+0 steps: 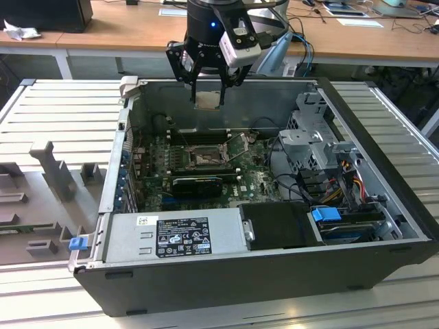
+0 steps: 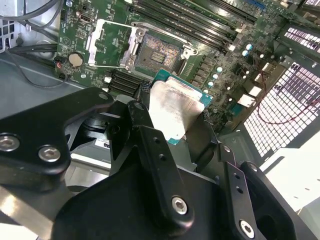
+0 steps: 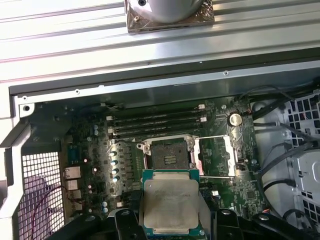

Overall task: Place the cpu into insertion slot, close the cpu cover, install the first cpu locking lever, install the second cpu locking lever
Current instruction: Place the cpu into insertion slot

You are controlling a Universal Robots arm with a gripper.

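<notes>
My tool [image 1: 208, 94] is clamped on the cpu [image 3: 170, 205], pinching it by two opposite edges, silvery top turned toward the wrist cameras. The chip hangs in the air above the open computer case [image 1: 384, 144], over the green motherboard [image 3: 235, 187] and touching nothing else. On the board the insertion slot [image 3: 171, 153] lies bare and unfilled, with the cpu cover [image 3: 216, 156] swung open beside it. I judge the chip light, stiff and thin, slick on its metal face and fragile on the underside. The bare edges are the right place to hold it, as I have it now.
</notes>
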